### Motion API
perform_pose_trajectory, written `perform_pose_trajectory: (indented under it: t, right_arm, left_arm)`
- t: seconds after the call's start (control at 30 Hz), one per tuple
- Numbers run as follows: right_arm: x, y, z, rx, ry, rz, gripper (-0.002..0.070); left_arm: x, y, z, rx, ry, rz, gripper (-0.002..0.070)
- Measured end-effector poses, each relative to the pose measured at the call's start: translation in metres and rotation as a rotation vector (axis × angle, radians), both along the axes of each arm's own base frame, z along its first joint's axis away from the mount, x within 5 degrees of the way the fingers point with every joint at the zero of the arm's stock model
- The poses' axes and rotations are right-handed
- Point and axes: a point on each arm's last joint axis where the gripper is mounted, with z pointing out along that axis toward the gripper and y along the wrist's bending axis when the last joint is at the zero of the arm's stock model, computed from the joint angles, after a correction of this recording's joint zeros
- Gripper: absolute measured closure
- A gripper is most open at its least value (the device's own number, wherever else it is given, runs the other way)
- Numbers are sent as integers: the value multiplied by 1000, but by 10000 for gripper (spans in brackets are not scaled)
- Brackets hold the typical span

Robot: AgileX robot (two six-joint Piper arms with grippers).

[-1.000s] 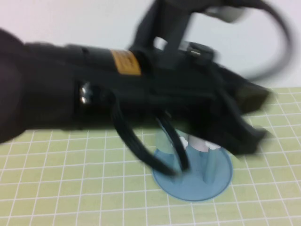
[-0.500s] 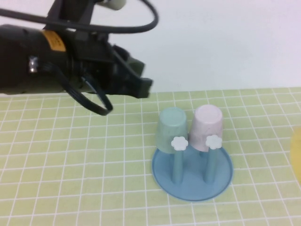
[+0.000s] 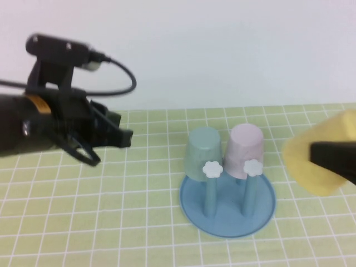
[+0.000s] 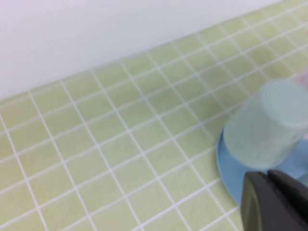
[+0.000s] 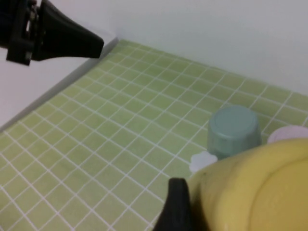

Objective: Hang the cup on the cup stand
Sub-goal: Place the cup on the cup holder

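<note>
The yellow cup [image 3: 311, 167] is held in the air at the far right, to the right of the cup stand [image 3: 228, 219] and tilted on its side. My right gripper [image 3: 322, 158] holds it; one black finger [image 5: 175, 207] lies against its wall [image 5: 255, 187]. The stand's two near posts carry bare white flower knobs [image 3: 212, 168]. My left gripper [image 3: 125, 138] is shut and empty, above the mat to the left of the stand. Its fingertips [image 4: 274, 202] show near the base rim [image 4: 231, 163].
A pale teal-green cup [image 3: 202, 150] and a pale pink cup [image 3: 245, 147] hang upside down on the stand's two far posts. A green gridded mat [image 3: 111, 211] covers the table and a white wall stands behind it. My left arm also shows in the right wrist view [image 5: 72, 41].
My left arm has pulled back to the left, away from above the stand. My right gripper has come in from the right edge with the yellow cup.
</note>
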Motion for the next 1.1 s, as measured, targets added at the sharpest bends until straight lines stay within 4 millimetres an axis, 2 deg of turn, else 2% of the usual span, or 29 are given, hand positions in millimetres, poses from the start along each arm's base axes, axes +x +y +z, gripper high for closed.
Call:
perform_pose_trajectory:
  t: [0.27,0.43,0.67,0.83,0.93,1.1]
  right_arm:
    - [49,19,4,-47,25,69,88]
    - [72,41,4,-77,23,133,88]
    - [88,90,-9,-124,28,213,88]
    - [96,120,-31,-227,47,280,88]
    - [104,126,-44,-282,86,283,88]
    - [112,127,-50,-322,96,279,88]
  left_arm:
    - [-1,2,-20,25,8,3,675]
    - [5,16,-21,0,18,73,675]
    - [15,45,-21,-57,58,206,675]
    - [17,52,-21,-64,61,233,675]
    - [17,52,-22,-67,64,233,675]
    - [17,52,-21,-63,57,231,675]
